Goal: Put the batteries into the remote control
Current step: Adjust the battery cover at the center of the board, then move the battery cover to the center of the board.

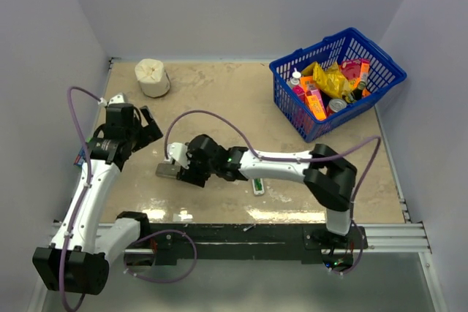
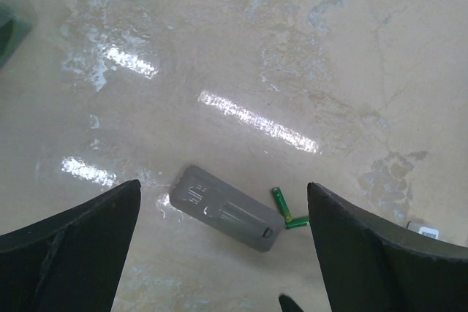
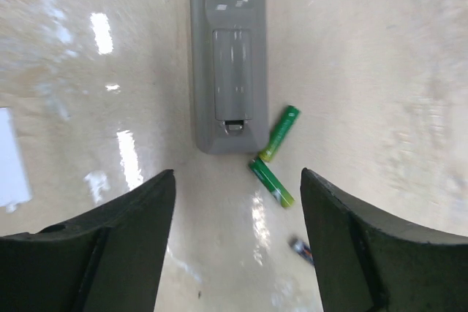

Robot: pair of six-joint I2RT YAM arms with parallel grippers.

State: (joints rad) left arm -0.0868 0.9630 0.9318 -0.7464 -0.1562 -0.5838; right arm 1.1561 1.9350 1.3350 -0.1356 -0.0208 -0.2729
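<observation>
- The left hand (image 1: 148, 126) is hanging over the left side of the bench (image 1: 219, 93). Its fingers are spread wide and released, grasping nothing. I'd say it is keeping clear while its camera looks down on the work.
- The remote control (image 3: 227, 56) is lying flat on the bench with its back facing up. That suits loading, but the back cover (image 3: 232, 71) is sitting closed over the compartment, so it is the first thing in the way.
- Two green batteries (image 3: 280, 131) are lying loose just beside the remote's near end, meeting in a shallow V. One is lying against the remote's corner or a hair off it; I cannot tell which.
- A small dark object (image 3: 301, 246) is lying near them, too blurred to name.
- The right hand (image 3: 238, 177) is hovering directly above the remote's end and the cells, fingers apart with nothing between them. To my eye it is lining up for the cover or a cell.
- Further round, a white roll (image 1: 152, 77) is standing at the far left of the bench, well apart from the work.
- A small white-and-green piece (image 1: 258, 184) is lying near the right forearm.
- A blue basket (image 1: 336, 82) of packets is sitting in the far right corner, blocking nothing.
</observation>
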